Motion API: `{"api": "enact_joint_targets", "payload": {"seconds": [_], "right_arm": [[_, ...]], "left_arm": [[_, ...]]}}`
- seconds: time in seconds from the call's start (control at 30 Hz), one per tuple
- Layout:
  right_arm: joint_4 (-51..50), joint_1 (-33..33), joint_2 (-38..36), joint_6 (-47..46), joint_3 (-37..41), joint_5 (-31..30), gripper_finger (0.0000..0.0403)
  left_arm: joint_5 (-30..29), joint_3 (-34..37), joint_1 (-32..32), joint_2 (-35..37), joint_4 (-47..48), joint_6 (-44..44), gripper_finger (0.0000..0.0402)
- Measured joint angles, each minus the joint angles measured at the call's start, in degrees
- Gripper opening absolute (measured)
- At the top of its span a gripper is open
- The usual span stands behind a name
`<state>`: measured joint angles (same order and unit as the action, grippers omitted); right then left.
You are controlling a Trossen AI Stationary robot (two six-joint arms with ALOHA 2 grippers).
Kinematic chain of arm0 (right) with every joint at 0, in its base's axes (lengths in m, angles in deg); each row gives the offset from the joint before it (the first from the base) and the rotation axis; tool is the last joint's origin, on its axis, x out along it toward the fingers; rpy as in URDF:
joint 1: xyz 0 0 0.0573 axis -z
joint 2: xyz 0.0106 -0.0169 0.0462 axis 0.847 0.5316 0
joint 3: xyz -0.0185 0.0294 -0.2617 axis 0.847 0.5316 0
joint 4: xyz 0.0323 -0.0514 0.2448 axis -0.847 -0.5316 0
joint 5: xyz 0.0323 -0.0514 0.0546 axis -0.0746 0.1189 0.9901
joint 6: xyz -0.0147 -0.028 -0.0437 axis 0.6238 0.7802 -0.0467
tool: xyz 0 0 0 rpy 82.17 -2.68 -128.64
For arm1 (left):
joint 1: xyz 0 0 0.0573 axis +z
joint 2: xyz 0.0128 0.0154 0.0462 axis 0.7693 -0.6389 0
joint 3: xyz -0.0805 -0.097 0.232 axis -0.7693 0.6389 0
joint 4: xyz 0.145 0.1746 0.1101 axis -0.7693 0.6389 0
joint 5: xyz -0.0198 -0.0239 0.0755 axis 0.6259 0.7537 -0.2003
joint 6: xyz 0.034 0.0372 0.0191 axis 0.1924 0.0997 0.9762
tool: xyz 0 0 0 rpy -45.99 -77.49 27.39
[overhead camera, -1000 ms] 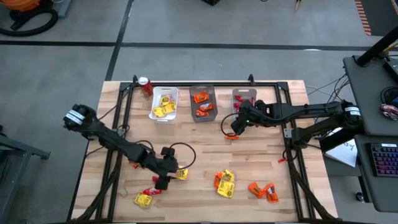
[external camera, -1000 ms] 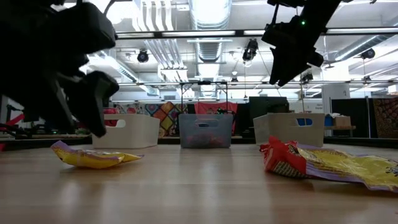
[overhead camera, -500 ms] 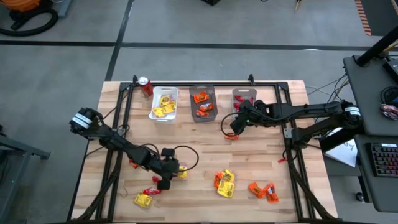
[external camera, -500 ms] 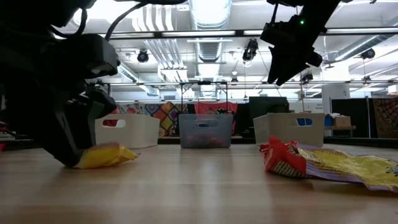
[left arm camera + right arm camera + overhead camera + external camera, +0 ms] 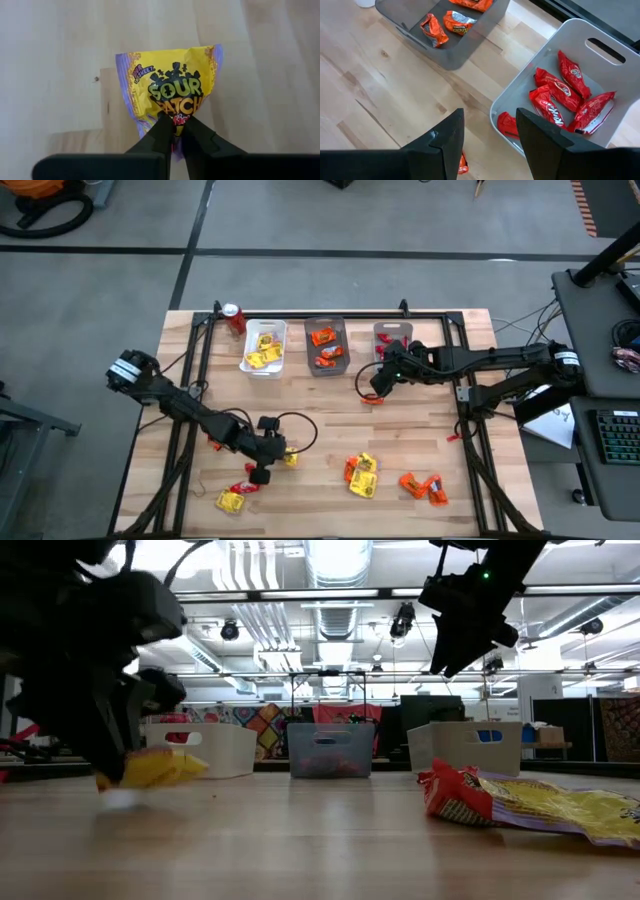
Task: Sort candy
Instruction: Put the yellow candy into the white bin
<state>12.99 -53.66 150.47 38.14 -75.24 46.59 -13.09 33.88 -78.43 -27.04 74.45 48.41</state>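
The left gripper pinches a yellow candy packet by its edge just above the worktop, so it should carry it level to the white bin while the right gripper, fingers apart, waits beside the red-candy bin.

Overhead, table-level and two wrist cameras, all sharing the table.
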Motion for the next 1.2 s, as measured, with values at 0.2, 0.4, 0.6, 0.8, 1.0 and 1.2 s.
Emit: {"api": "enact_joint_targets", "payload": {"seconds": [0.2,0.4,0.6,0.8,1.0,1.2], "right_arm": [[0.07,0.0,0.0,-0.01,0.02,0.01,0.0173],[0.32,0.0,0.0,-0.59,0.02,0.01,0.0173],[1.37,0.01,0.02,-0.53,0.04,0.0,0.0173],[1.36,0.01,0.02,-0.49,0.04,0.0,0.0171],[1.33,0.02,0.02,-0.46,0.04,0.0,0.0165],[1.32,0.02,0.02,-0.46,0.04,0.0,0.0164]], "left_arm": [[-3.13,0.0,1.96,8.68,7.23,-0.02,0.0008],[-12.62,0.02,9.78,20.08,16.61,-3.05,0.0007],[-17.81,0.02,23.83,28.6,19.01,-4.7,0.0007],[-15.85,0.02,41.36,30.58,20.52,-4.54,0.0007],[-10.42,0.02,55.61,26.31,20.77,-1.39,0.0006],[-7.68,-0.82,63.25,20.28,20.29,1.67,0.0006]]}}
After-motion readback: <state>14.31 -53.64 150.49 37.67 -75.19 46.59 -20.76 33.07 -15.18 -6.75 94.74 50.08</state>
